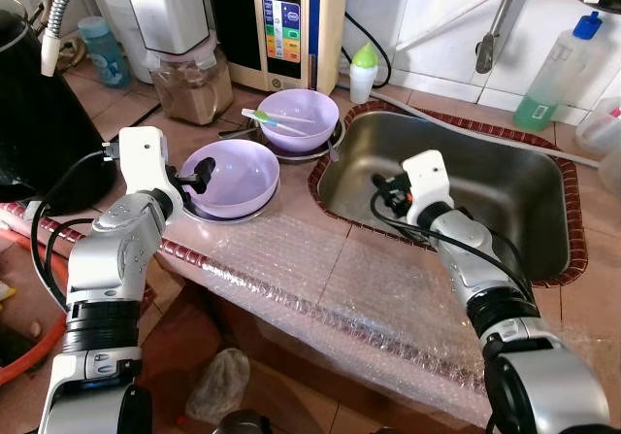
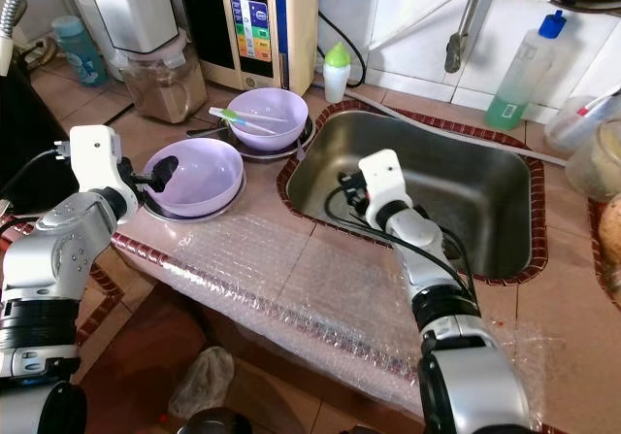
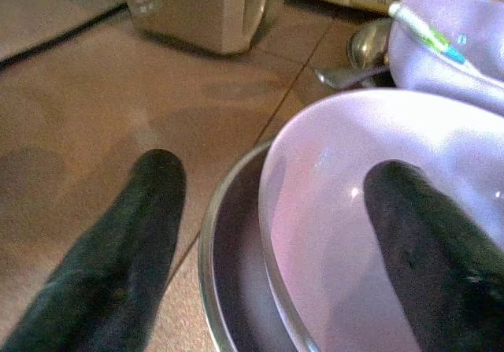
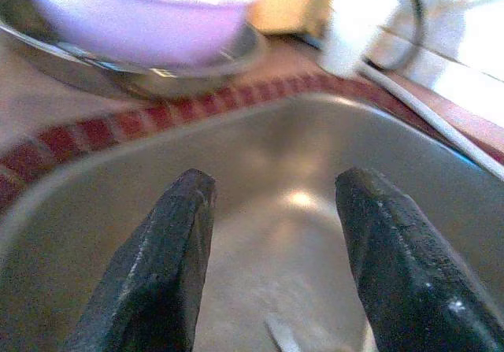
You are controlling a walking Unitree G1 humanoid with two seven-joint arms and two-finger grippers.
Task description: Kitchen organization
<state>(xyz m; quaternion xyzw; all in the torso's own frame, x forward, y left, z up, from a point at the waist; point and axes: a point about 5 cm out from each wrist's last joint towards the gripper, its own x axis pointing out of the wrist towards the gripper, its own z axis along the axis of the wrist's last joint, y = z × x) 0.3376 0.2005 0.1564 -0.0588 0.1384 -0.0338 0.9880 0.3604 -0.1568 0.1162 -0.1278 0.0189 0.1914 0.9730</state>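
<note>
Pincer tips of left arm (image 3: 276, 250) apart astride the near lilac bowl's (image 1: 233, 177) rim, right pincer (image 4: 276, 250) apart over sink (image 1: 505, 177).

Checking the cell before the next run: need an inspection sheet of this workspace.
Surface: tiled counter; bubble wrap over its front edge.
Job's things: near purple bowl on a metal plate; far purple bowl with a toothbrush across it; steel sink.
Clutter: blender jar, microwave oven, small white bottle, green soap bottle, blue cup.
Grippers: left gripper open, fingers astride the near bowl's rim; right gripper open, over the sink.
Cables: black cord behind the white bottle.
Surroundings: white tiled wall.
</note>
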